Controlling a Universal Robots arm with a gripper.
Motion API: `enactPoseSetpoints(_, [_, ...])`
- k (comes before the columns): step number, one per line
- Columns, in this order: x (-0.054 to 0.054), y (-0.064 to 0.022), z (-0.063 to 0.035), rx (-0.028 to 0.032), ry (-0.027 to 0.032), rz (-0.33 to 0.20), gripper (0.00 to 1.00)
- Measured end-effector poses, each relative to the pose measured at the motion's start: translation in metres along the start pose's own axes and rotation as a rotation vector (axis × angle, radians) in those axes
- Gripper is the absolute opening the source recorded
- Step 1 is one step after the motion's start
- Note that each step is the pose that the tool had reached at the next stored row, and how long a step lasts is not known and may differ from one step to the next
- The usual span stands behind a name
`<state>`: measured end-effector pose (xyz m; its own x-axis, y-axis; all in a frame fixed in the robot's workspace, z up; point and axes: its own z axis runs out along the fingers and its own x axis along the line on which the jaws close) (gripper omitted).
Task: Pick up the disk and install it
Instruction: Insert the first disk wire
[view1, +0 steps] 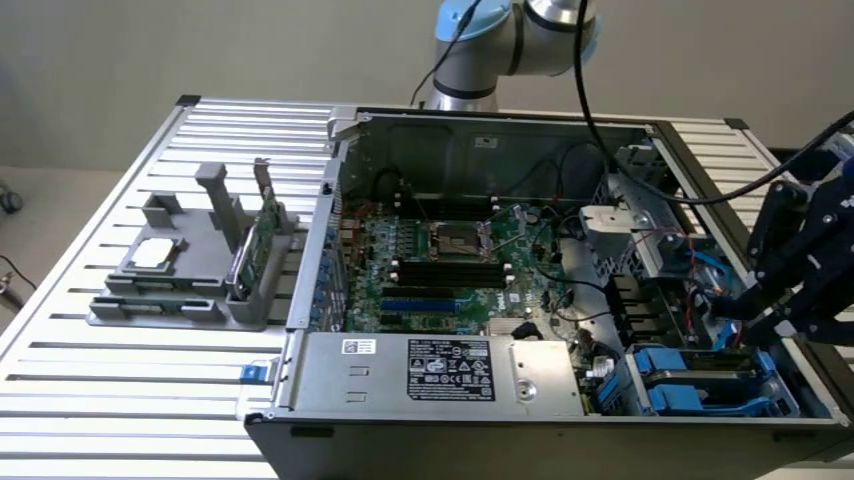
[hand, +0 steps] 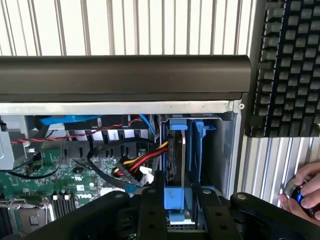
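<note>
My gripper (hand: 178, 200) is still short of the disk (hand: 176, 165), fingers (hand: 150, 212) parted but not yet either side of its blue carrier. Disk stands on edge in the drive bay (hand: 210, 150) at the computer case (view1: 534, 400) corner. Beyond: keyboard (hand: 290, 65), a person's hand (hand: 305, 192).

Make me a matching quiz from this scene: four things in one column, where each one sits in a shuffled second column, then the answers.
Things:
1. disk
2. keyboard
3. grey holder
4. power supply

Places:
A. on the slatted table, at the exterior view's left of the computer case
B. inside the case, along its near edge, label facing up
C. standing on edge in the blue bay at the case's corner
D. on the table outside the case, black keys facing up

Pairs: 1-C, 2-D, 3-A, 4-B
</note>
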<state>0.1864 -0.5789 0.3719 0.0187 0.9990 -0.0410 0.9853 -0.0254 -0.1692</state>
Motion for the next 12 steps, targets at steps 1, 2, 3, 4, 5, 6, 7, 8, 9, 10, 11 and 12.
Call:
enactPoseSetpoints(1, [0.0,-0.0013,-0.0046,0.0,0.0,0.0,0.31])
enactPoseSetpoints(2, [0.0,-0.0035,-0.0081,0.0001,0.0,0.0,0.31])
enactPoseSetpoints(3, [-0.001,-0.0078,-0.0091,0.0001,-0.0001,0.0,0.31])
enactPoseSetpoints(4, [-0.001,-0.0123,-0.0088,0.0001,0.0002,0.0,0.31])
enactPoseSetpoints(5, [-0.001,-0.0169,-0.0086,0.0,0.0,0.0,0.31])
enactPoseSetpoints(6, [-0.001,-0.0214,-0.0081,0.0001,0.0001,0.0,0.31])
enactPoseSetpoints(7, [-0.001,-0.0259,-0.0076,0.0,0.0001,0.0,0.31])
enactPoseSetpoints(8, [-0.001,-0.0304,-0.0073,0.0,0.0,0.0,0.31])
enactPoseSetpoints(9, [-0.001,-0.0341,-0.0068,0.0001,0.0001,0.0,0.31])
enactPoseSetpoints(10, [0.0,-0.037,-0.0065,0.0,0.0001,0.0,0.31])
enactPoseSetpoints(11, [0.0,-0.0384,-0.0063,-0.0003,-0.0001,0.0,0.31])
enactPoseSetpoints(12, [0.0,-0.0384,-0.0063,-0.0002,0.0001,0.0,0.31])
